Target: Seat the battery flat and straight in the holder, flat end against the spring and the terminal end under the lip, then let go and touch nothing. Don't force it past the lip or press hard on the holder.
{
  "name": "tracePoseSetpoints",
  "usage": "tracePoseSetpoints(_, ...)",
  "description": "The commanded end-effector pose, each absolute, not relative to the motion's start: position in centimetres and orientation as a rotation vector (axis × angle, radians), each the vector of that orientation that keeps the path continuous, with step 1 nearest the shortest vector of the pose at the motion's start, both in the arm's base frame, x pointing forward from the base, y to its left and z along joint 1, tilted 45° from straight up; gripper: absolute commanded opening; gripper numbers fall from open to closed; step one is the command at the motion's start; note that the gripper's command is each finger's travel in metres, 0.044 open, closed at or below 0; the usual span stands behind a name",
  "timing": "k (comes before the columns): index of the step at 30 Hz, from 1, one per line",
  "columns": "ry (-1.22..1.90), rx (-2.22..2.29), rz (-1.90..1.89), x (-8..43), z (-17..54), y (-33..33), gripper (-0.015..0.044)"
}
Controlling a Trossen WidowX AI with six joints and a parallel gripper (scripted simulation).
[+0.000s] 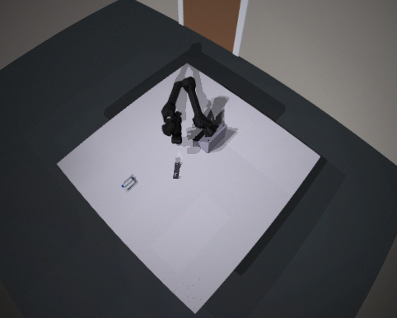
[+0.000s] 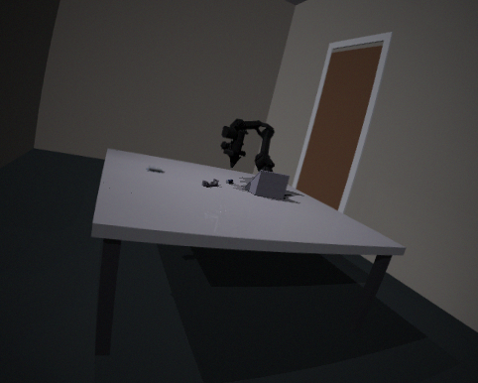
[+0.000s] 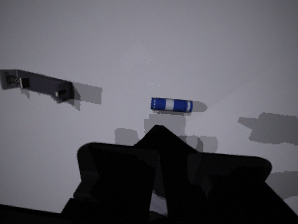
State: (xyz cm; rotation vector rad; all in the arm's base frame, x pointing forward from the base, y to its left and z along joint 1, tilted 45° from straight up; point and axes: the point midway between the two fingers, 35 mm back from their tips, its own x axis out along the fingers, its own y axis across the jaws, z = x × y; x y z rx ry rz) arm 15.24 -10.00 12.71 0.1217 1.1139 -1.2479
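The blue battery with a white band (image 3: 171,104) lies on its side on the table, apart from the holder and just beyond my fingertips in the wrist view. It shows as a small dark thing in the exterior view (image 2: 229,182); in the top view I cannot make it out. The dark grey holder (image 1: 176,170) (image 2: 210,183) (image 3: 45,86) stands to the left in the wrist view, with no battery in it. A coil, the spring, shows at its far left end. My gripper (image 1: 176,142) (image 2: 232,166) (image 3: 158,129) is shut and empty, above the table near the battery.
A grey wedge-shaped box (image 1: 213,141) (image 2: 270,185) stands beside the arm's base. A small white and blue item (image 1: 129,183) (image 2: 156,170) lies on the white table (image 1: 201,222) (image 2: 182,213), farther out past the holder. Arm shadows fall around the battery.
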Motion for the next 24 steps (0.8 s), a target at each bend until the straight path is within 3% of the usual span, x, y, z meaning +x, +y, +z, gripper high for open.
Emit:
tracePoseSetpoints(1, 1.11, 0.119, -1.253, 15.2, 14.6, -8.4, 0.0)
tracePoseSetpoints(15, 1.112, 0.109, -1.254, 15.1, 14.7, -8.4, 0.0)
tracePoseSetpoints(24, 1.427, -0.306, -0.888, 14.5, 13.3, -10.3, 0.0223)
